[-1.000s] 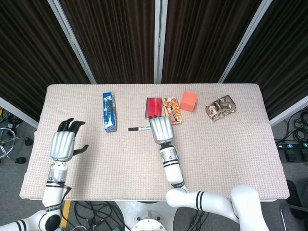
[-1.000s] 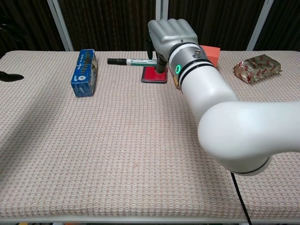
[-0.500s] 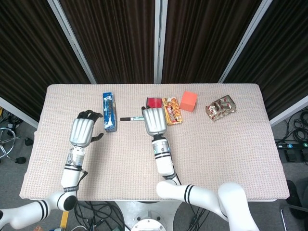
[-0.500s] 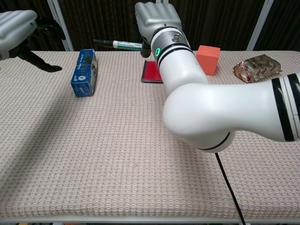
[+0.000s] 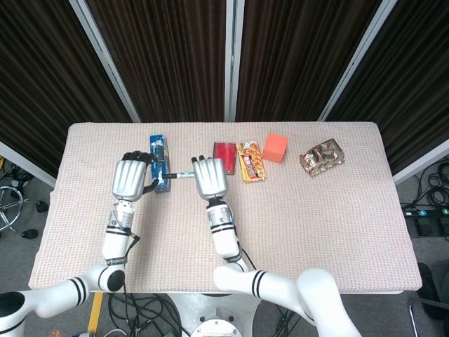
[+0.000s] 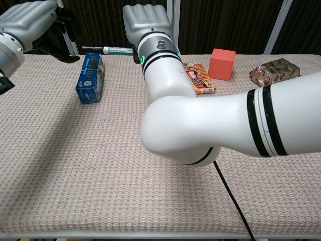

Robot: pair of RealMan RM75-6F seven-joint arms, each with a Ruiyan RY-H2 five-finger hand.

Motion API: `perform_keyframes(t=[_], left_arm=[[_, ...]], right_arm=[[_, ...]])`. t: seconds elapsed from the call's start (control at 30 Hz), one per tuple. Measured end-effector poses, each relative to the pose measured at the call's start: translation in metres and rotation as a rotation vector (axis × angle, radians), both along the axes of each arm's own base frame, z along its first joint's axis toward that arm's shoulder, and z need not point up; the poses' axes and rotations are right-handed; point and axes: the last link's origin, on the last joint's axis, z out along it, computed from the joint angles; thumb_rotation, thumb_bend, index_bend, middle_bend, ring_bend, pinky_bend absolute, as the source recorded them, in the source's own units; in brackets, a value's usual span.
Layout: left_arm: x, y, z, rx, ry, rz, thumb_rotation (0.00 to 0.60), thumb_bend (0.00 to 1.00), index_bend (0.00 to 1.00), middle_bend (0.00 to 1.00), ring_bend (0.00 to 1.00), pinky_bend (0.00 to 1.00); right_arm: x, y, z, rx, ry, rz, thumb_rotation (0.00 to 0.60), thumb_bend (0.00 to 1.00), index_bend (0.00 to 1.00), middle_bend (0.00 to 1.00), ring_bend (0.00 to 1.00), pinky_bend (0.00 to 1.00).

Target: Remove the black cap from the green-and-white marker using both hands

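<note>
Leftward-carried slim marker [image 5: 184,175] stays clenched in right hand [image 5: 209,176]; left hand [image 5: 132,176] nears, fingers apart.

Even, bright light from overhead; my views are sharp, shadows faint, with the dark curtains [image 5: 175,56] swallowing detail.

R hand [image 6: 145,22] far centre, raised, holds green-and-white marker [image 6: 113,49] level, black cap [image 6: 91,48] pointing left. L hand [image 6: 35,25] far left, raised, dark fingers [image 6: 62,37] near cap, contact can't tell. Blue box [image 6: 90,78] on table [image 6: 100,170] below marker. Snack pack [image 6: 199,78], orange cube [image 6: 222,64], foil packet [image 6: 273,72] far right.
</note>
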Motion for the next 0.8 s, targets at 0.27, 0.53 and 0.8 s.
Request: perform_keyframes(t=[0.27, 0.53, 0.8], left_arm=[[0.005, -0.003, -0.002, -0.018, -0.039, -0.003, 0.600, 0.22, 0.45, 0.48, 0.38, 0.39], [0.015, -0.001, -0.010, -0.034, -0.048, 0.003, 0.600, 0.23, 0.47, 0.50, 0.39, 0.41], [0.022, -0.008, -0.013, -0.033, -0.077, -0.007, 0.600, 0.26, 0.49, 0.52, 0.42, 0.44]], right_arm=[[0.004, -0.002, -0.002, 0.001, 0.008, 0.003, 0.600, 0.27, 0.63, 0.60, 0.66, 0.84], [0.009, -0.002, -0.003, 0.003, 0.006, 0.009, 0.600, 0.27, 0.63, 0.60, 0.66, 0.84], [0.009, -0.003, -0.004, 0.006, 0.004, 0.001, 0.600, 0.27, 0.63, 0.60, 0.66, 0.84]])
